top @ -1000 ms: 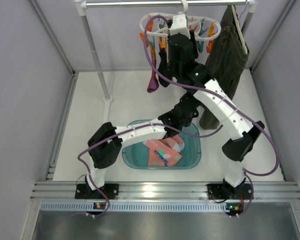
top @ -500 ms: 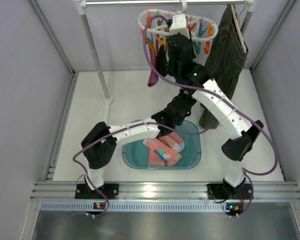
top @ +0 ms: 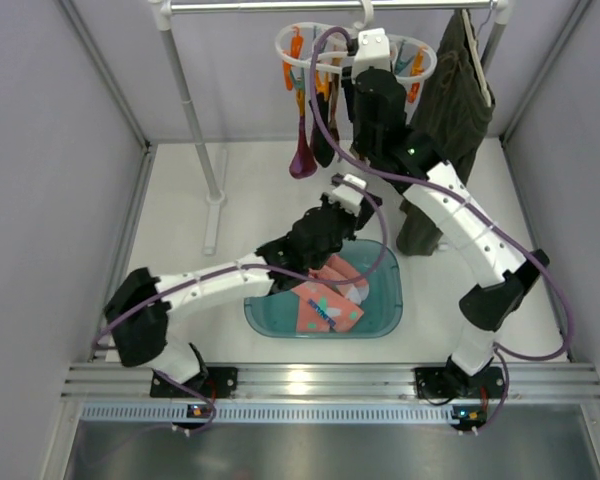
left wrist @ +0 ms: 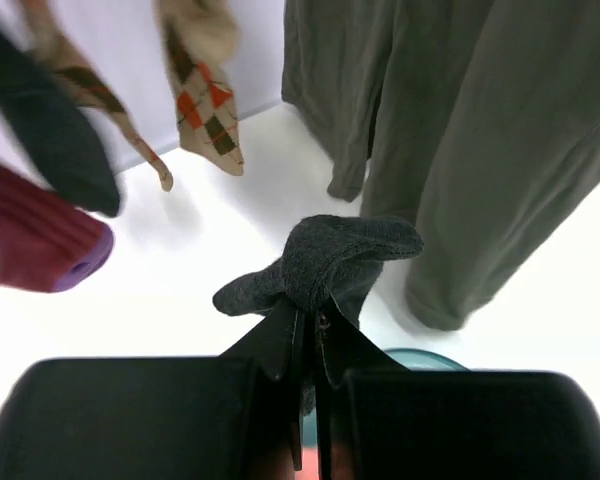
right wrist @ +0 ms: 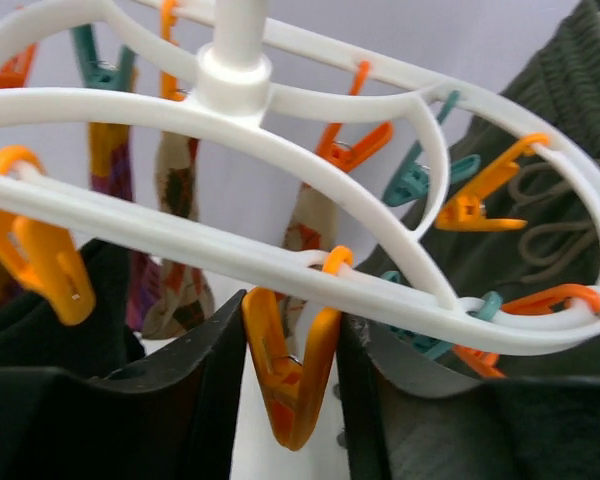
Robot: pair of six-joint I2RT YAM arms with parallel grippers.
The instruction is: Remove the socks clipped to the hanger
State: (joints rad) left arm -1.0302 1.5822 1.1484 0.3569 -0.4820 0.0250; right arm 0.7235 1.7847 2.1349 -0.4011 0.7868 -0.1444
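Note:
The white ring hanger point(top: 320, 62) hangs from the rail, and its loops and clips fill the right wrist view point(right wrist: 310, 105). My right gripper point(right wrist: 292, 400) is open, its fingers point(right wrist: 180, 390) straddling an empty orange clip point(right wrist: 290, 380). My left gripper point(left wrist: 310, 320) is shut on a dark grey sock point(left wrist: 330, 260), held free above the floor below the hanger point(top: 358, 200). Argyle socks point(left wrist: 205, 100), a black sock point(left wrist: 50, 140) and a red-purple sock point(left wrist: 30, 240) still hang from clips point(top: 302, 150).
A teal bin point(top: 265, 315) near the arm bases holds pink dotted socks point(top: 325, 305). The dark olive garment point(top: 455, 110) hangs to the right of the ring hanger, close to my right arm. A rack pole point(top: 190, 110) stands at the left.
My left arm has drawn back, its elbow swinging left, with the gripper staying under the hanger. My right gripper and the hanger barely moved.

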